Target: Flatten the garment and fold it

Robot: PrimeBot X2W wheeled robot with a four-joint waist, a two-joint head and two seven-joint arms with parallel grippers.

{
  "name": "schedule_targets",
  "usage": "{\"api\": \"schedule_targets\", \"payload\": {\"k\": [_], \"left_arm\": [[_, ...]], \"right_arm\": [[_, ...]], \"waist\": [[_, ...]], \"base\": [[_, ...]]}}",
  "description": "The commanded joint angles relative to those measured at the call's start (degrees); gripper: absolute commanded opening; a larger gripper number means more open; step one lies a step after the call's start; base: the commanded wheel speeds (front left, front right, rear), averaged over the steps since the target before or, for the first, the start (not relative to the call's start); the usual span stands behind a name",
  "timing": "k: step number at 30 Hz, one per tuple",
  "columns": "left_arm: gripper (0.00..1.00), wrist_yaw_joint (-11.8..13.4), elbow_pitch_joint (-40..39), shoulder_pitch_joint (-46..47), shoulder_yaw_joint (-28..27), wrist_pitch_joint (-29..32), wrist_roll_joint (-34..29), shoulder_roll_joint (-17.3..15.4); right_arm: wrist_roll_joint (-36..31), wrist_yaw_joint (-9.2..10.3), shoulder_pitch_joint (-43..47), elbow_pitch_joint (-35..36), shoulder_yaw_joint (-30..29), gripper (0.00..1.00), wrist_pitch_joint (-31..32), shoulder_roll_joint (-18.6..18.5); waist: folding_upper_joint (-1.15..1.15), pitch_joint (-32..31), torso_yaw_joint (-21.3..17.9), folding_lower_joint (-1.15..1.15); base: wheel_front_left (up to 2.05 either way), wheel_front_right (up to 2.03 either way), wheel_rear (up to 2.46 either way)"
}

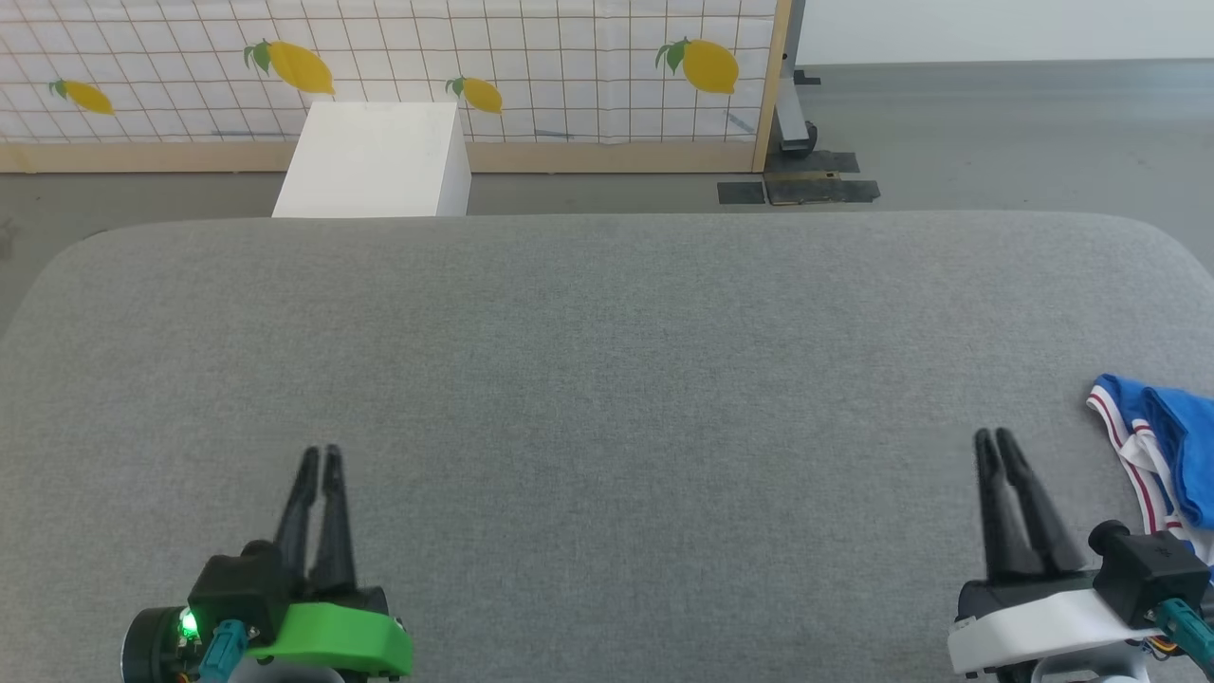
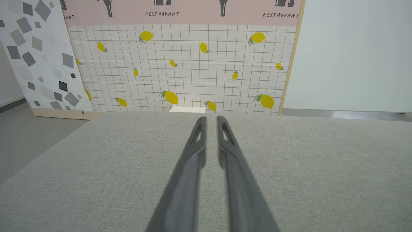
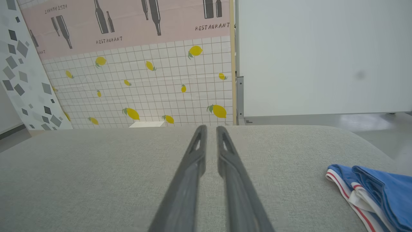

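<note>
Grey cloth covers the table point(image 1: 607, 313) in the head view, where the left gripper point(image 1: 320, 453) and right gripper point(image 1: 994, 436) hover empty, nearly closed, with the shirt point(image 1: 1181, 446) bunched just right of the right one. The left wrist view shows a thin slit between bare fingers point(image 2: 188, 174). The right wrist view shows the same, with the shirt to their right.

The left gripper point(image 1: 321, 455) has a green base, the right gripper point(image 1: 996, 438) white.

A wide grey fabric-covered surface point(image 1: 607, 313) with rounded far corners spreads across the head view. Near its right edge a bunched bright blue jersey garment point(image 1: 1181, 446) with white, red-striped trim lies directly on it, cut off by the frame.
</note>
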State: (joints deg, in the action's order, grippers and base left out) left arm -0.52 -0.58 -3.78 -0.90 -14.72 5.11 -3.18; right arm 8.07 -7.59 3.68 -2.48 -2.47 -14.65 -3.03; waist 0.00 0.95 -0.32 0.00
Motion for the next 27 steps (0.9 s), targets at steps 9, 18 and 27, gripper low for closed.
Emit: {"api": "schedule_targets", "payload": {"k": [9, 18, 27], "left_arm": [[0.00, 0.1, 0.1, 0.4, 0.1, 1.4, -0.5, 0.0], [0.00, 0.1, 0.1, 0.6, 0.2, 2.5, -0.9, 0.1], [0.00, 0.1, 0.1, 0.9, 0.2, 3.5, -1.2, 0.1]], "right_arm": [[-0.8, 0.01, -0.4, 0.2, 0.2, 0.00, 1.4, 0.0], [-1.4, 0.02, -0.6, 0.4, 0.4, 0.00, 2.5, 0.0], [-1.9, 0.02, -0.9, 0.6, 0.6, 0.00, 3.5, 0.0]], "waist": [[0.00, -0.1, 0.0, 0.00], [0.00, -0.2, 0.1, 0.00], [0.00, -0.2, 0.1, 0.00]], "base": [[0.00, 0.00, 0.00], [0.00, 0.00, 0.00], [0.00, 0.00, 0.00]]}}
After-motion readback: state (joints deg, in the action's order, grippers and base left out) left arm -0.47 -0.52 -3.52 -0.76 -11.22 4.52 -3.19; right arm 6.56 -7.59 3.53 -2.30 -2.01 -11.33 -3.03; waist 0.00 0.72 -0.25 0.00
